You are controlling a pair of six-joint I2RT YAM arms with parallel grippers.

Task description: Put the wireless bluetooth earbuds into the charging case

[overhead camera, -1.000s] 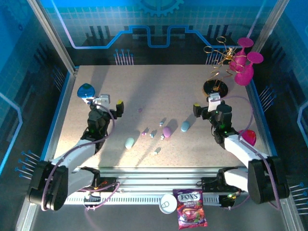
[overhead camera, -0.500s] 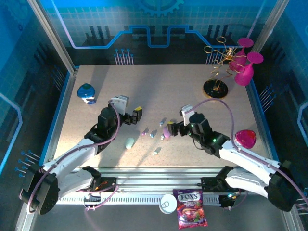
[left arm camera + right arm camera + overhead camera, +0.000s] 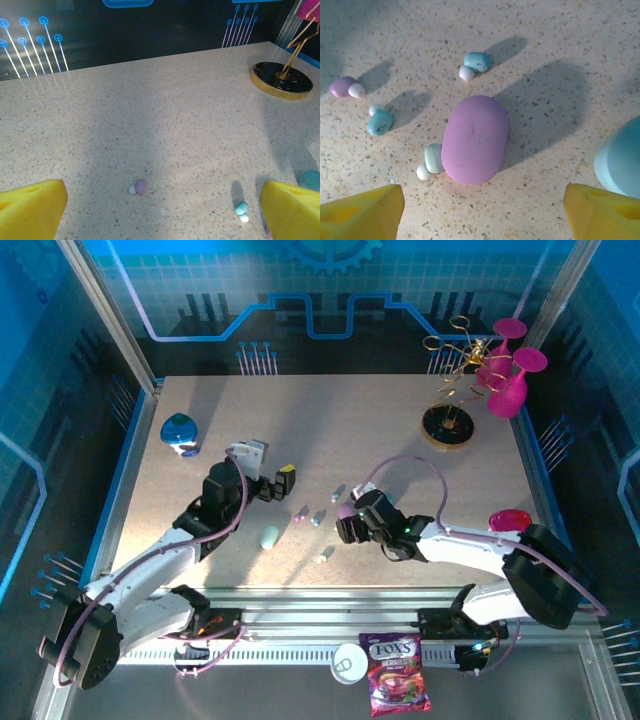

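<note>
**Speckled table [image 3: 400, 410], scattered earbuds [image 3: 380, 121], a fiddly pick ahead**

Tiny earbuds lie loose at mid-table around a purple case [image 3: 475, 140], one touching its edge. The right gripper [image 3: 481, 212] hangs above them, pads spread wide and empty. The left gripper [image 3: 162, 212], wider still and empty, looks on two buds. Each piece appears light, hard and slick, likely to skid or roll, so a pinch across the stubby body seems safest. A blue case [image 3: 620, 160] crowds the right pad, and the purple case's lid looks shut.
</note>
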